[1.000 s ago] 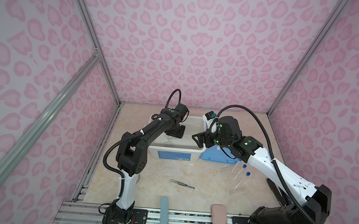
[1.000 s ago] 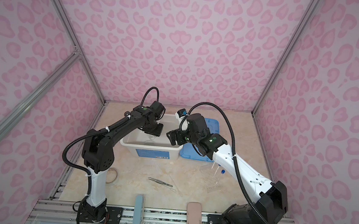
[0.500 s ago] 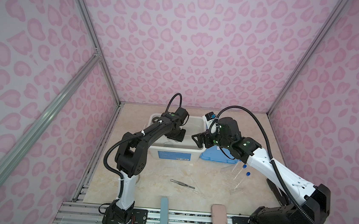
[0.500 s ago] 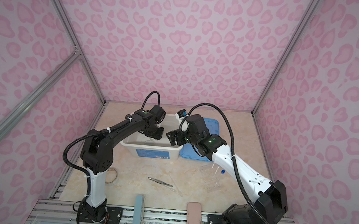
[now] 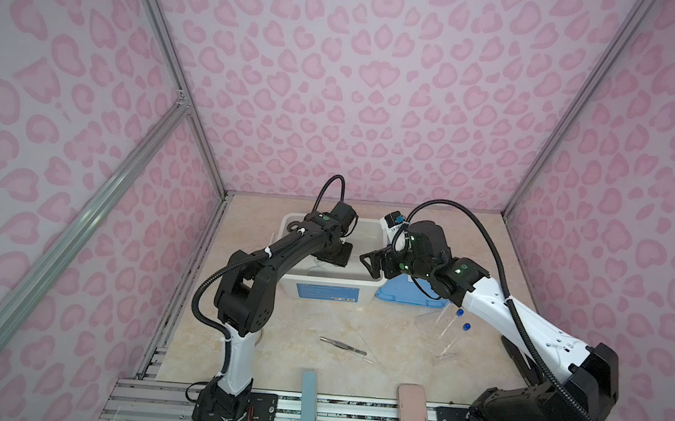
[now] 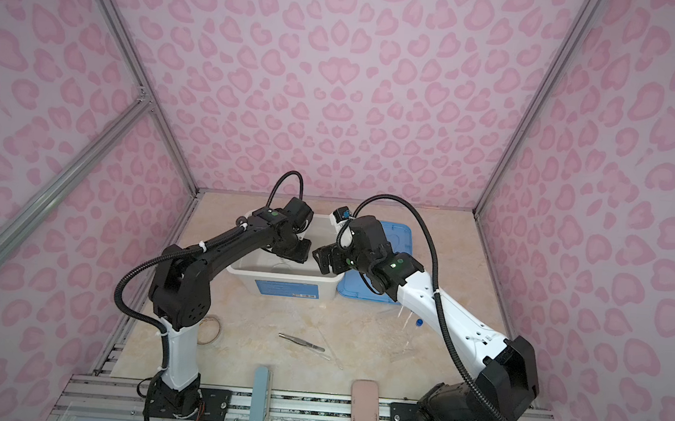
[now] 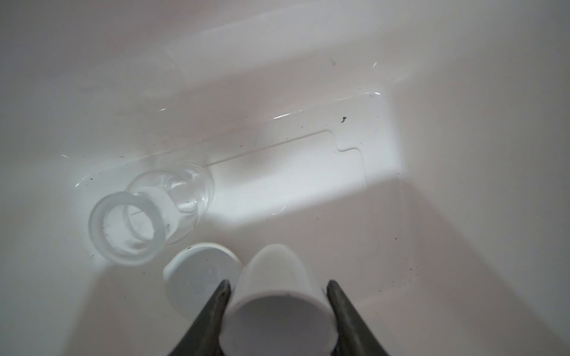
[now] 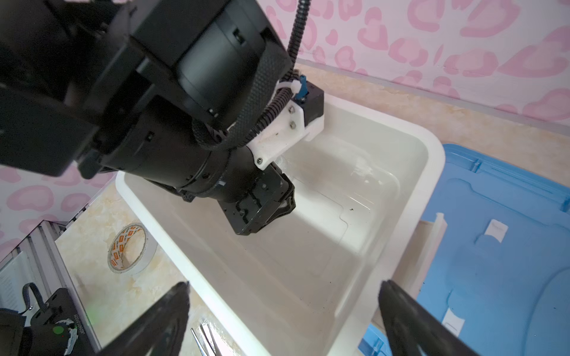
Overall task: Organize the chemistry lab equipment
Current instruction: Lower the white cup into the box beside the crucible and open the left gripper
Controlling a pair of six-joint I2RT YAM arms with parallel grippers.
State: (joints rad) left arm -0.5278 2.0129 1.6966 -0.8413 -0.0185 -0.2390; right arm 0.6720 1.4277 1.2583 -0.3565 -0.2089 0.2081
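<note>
The left gripper (image 7: pixel 279 285) was inside the tub (image 7: pixel 308 172), jaws at mid width, clamped on a white dish (image 7: pixel 277 311). A second dish (image 7: pixel 197 277) lay just beside it on the tub floor; whether the two touched could not be told. Next to that, the glass cup (image 7: pixel 154 215) stood upright. The right gripper (image 8: pixel 285 296) hung over the tub's rim, jaws spread wide, holding nothing. On the table (image 5: pixel 309 321), the tweezers (image 5: pixel 342 345) and the tubes (image 5: pixel 453 334) lay in front of the tub, well apart. The lid (image 5: pixel 407 299) lay at the tub's right.
</note>
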